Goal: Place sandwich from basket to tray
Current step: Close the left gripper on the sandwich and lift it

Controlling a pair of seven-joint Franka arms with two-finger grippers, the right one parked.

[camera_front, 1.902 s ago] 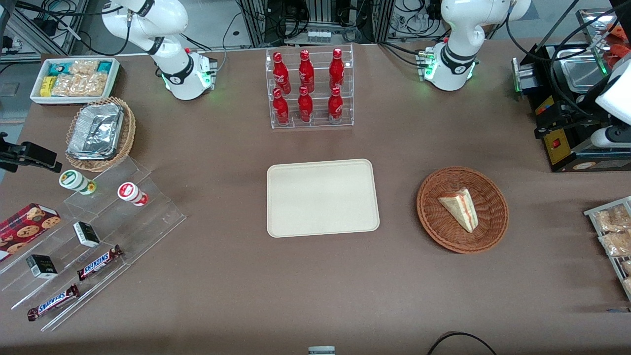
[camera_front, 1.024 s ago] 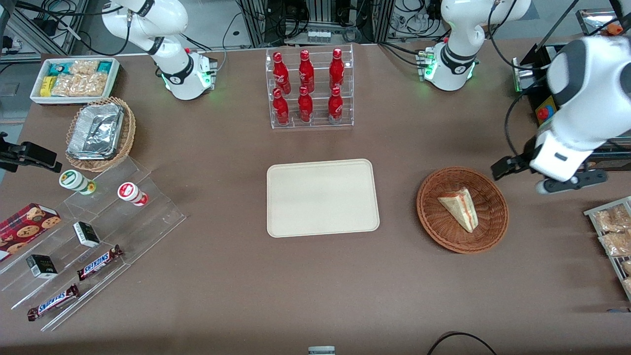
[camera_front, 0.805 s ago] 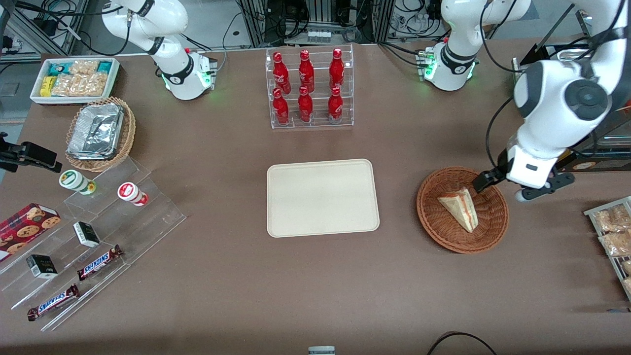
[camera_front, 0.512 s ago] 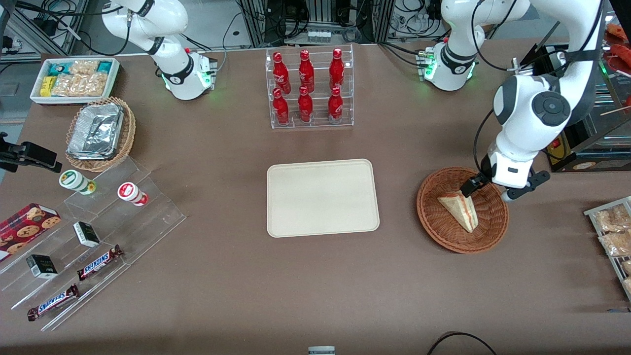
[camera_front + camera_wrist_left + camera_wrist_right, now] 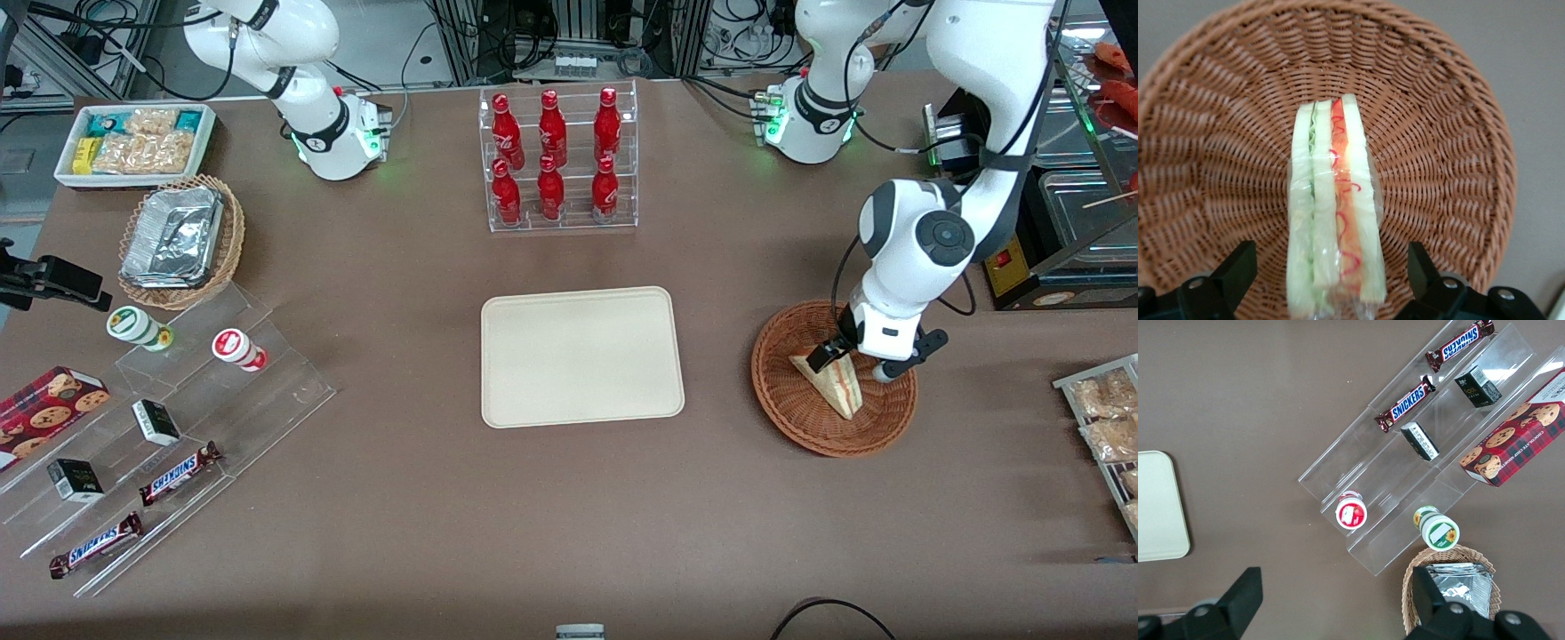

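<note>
The sandwich (image 5: pixel 836 384), a wrapped triangular wedge with red, orange and green layers, lies in the reddish-brown wicker basket (image 5: pixel 787 404) toward the working arm's end of the table. My left gripper (image 5: pixel 852 358) is over the basket, open, above the sandwich. In the left wrist view the sandwich (image 5: pixel 1331 213) stands between the two black fingers (image 5: pixel 1235 270), apart from both, with the basket weave (image 5: pixel 1438 153) all round it. The cream tray (image 5: pixel 582 356) lies bare at the table's middle.
A clear rack of red bottles (image 5: pixel 556 160) stands farther from the camera than the tray. A black machine (image 5: pixel 1022 258) and a rack of snack packets (image 5: pixel 1102 427) flank the basket. Stepped acrylic shelves with snacks (image 5: pixel 160 444) lie toward the parked arm's end.
My left arm has swung in from the working arm's end and come down over the basket. The gripper now hovers above the sandwich. The sandwich has not moved.
</note>
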